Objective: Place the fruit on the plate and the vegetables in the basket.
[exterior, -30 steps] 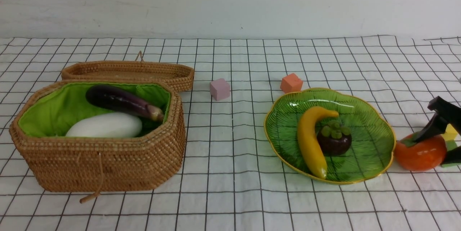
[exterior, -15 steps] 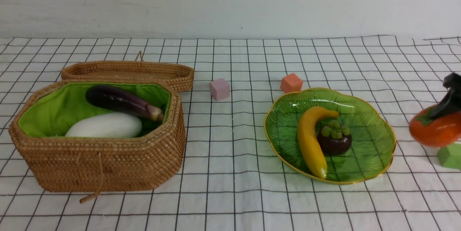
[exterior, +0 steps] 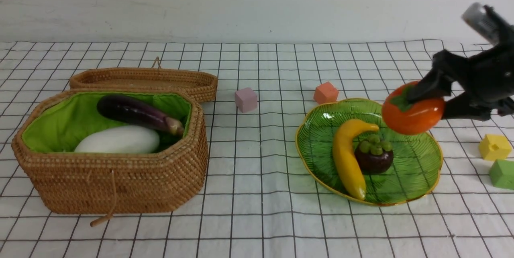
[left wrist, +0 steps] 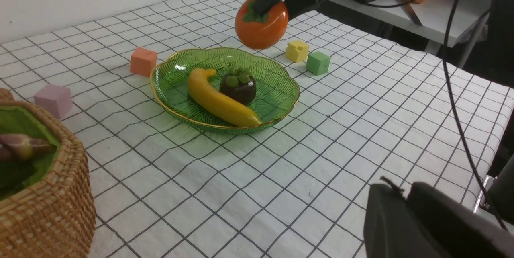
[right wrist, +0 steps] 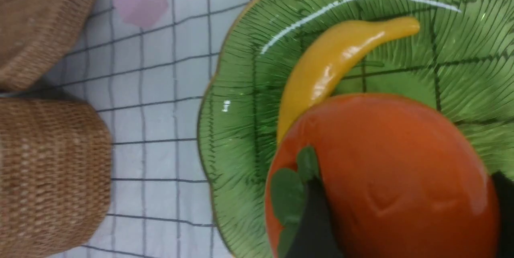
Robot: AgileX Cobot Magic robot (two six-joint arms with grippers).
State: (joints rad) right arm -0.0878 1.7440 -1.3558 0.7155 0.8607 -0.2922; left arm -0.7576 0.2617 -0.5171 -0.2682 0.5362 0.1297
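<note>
My right gripper [exterior: 434,99] is shut on the orange persimmon [exterior: 413,115], one finger on its green leafy top and one on its far side. It hangs in the air over the back right part of the green leaf-shaped plate [exterior: 417,169]. A yellow banana [exterior: 345,157] and a dark-purple mangosteen [exterior: 374,157] lie on the plate. The woven basket [exterior: 120,185] at the left holds a purple eggplant [exterior: 134,113] and a white radish [exterior: 118,139]. In the left wrist view my left gripper [left wrist: 402,190] hangs shut and empty above the checked cloth.
The shallow woven lid [exterior: 144,79] lies behind the basket. A pink cube [exterior: 245,99] sits left of the plate and an orange cube [exterior: 325,92] behind it; a yellow cube [exterior: 495,146] and a green cube [exterior: 502,173] lie to its right. A side table [left wrist: 421,5] stands beyond the cloth's edge.
My right gripper has lifted the persimmon off the cloth at the far right and carried it up and leftward to above the plate. The yellow cube now shows.
</note>
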